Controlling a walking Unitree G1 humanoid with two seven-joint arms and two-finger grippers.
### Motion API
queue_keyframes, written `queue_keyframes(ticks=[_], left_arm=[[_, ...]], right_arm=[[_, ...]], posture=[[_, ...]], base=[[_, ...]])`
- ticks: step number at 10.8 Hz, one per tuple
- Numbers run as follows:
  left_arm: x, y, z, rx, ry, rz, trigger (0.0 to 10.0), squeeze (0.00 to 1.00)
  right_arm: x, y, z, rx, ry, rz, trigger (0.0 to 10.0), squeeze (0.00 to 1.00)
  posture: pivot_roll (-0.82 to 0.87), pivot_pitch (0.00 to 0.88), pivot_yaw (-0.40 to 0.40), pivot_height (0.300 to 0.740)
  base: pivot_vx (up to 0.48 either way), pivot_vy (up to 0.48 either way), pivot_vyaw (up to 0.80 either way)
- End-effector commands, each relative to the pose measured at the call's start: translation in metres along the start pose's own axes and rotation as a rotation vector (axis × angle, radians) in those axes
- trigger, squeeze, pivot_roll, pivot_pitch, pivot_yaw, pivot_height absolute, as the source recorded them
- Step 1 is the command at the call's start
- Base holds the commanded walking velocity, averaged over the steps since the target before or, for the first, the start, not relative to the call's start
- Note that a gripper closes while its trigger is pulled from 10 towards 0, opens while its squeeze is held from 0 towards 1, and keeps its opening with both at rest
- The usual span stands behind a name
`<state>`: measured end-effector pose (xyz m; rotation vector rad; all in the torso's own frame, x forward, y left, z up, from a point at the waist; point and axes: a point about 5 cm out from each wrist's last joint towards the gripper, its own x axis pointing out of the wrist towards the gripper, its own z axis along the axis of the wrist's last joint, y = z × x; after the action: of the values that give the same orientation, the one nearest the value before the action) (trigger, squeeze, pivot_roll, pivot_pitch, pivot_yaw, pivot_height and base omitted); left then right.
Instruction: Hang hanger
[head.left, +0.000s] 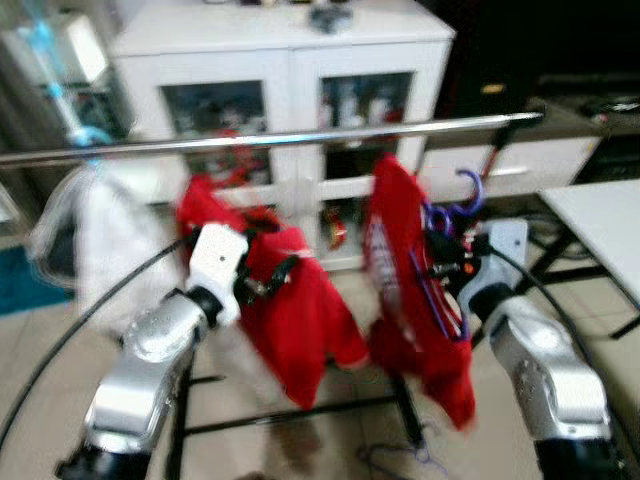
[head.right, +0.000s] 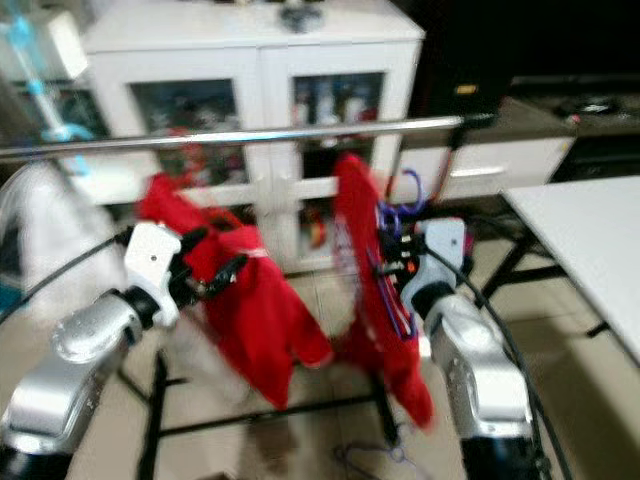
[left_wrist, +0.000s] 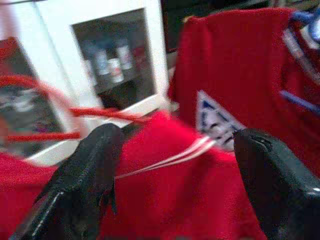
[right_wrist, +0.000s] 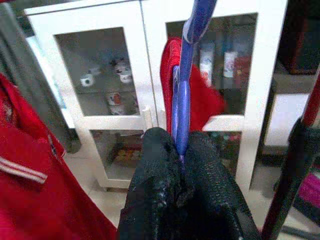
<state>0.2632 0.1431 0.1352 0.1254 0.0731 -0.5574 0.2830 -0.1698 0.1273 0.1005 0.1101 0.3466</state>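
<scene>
1. Right gripper (right_wrist: 181, 165) is pinching the neck of a purple hanger (right_wrist: 184, 95) between its textured black fingers – closed tight on the thin rounded bar. In the head views the hanger's hook (head.left: 470, 188) is curling just below the rail (head.left: 300, 138), right of centre, not over it.
2. A red garment (head.left: 410, 300), soft and limp, is draping from that hanger, its hem sagging low.
3. Left gripper (left_wrist: 172, 165) is standing wide open, its smooth black fingers (left_wrist: 85, 185) straddling a fold of a second red garment (head.left: 300, 310) – nothing gripped. This garment is hanging left of centre.
4. The rail is a shiny metal tube running left to right. A white cloth (head.left: 90, 240) is hanging at its left end.
5. Far behind, a white glazed cabinet (head.left: 290, 60) is showing; the right wrist view resolves small cups (right_wrist: 117, 80) on its shelves, blurred in the head views.
</scene>
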Motion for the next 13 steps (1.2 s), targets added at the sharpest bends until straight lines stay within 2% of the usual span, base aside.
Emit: queue_keyframes(ticks=[1, 3, 5, 6, 8, 9, 11, 13], left_arm=[[-0.007, 0.006, 0.008, 0.012, -0.028, 0.018, 10.0, 0.0], [-0.01, 0.005, 0.011, 0.019, -0.039, 0.012, 10.0, 0.0], [-0.017, 0.003, 0.015, 0.037, -0.026, -0.051, 10.0, 0.0], [-0.019, 0.003, 0.017, 0.054, -0.012, -0.081, 10.0, 0.0], [-0.02, 0.0, 0.021, 0.072, -0.025, -0.155, 10.0, 0.0], [-0.019, -0.001, 0.025, 0.085, -0.037, -0.192, 10.0, 0.0], [-0.017, -0.001, 0.032, 0.106, -0.049, -0.211, 10.0, 0.0], [-0.016, 0.0, 0.035, 0.116, -0.049, -0.227, 10.0, 0.0]], right_arm=[[0.01, 0.018, 0.017, -0.004, -0.078, 0.134, 10.0, 0.0], [0.015, 0.023, 0.021, 0.001, -0.096, 0.176, 10.0, 0.0], [0.032, 0.022, 0.03, -0.01, -0.123, 0.149, 10.0, 0.0], [0.044, 0.023, 0.035, 0.015, -0.121, 0.13, 10.0, 0.0], [0.063, 0.024, 0.036, 0.009, -0.071, 0.103, 10.0, 0.0], [0.077, 0.017, 0.036, 0.023, -0.032, 0.044, 10.0, 0.0], [0.095, 0.006, 0.037, 0.034, 0.028, -0.033, 10.0, 0.0], [0.11, -0.001, 0.049, 0.06, 0.033, -0.087, 10.0, 0.0]], posture=[[-0.05, 0.0, -0.027, 0.74], [-0.05, 0.0, -0.03, 0.74], [-0.01, 0.0, -0.048, 0.74], [-0.01, 0.0, -0.048, 0.74], [-0.02, 0.0, -0.046, 0.74], [-0.02, 0.0, -0.044, 0.74], [-0.02, 0.0, -0.033, 0.74], [-0.01, 0.0, -0.029, 0.74]], base=[[0.0, 0.0, 0.0], [0.0, 0.0, 0.0], [0.0, 0.0, 0.0], [0.0, 0.0, 0.0], [0.0, 0.0, 0.0], [0.0, 0.0, 0.0], [0.0, 0.0, 0.0], [0.0, 0.0, 0.0]])
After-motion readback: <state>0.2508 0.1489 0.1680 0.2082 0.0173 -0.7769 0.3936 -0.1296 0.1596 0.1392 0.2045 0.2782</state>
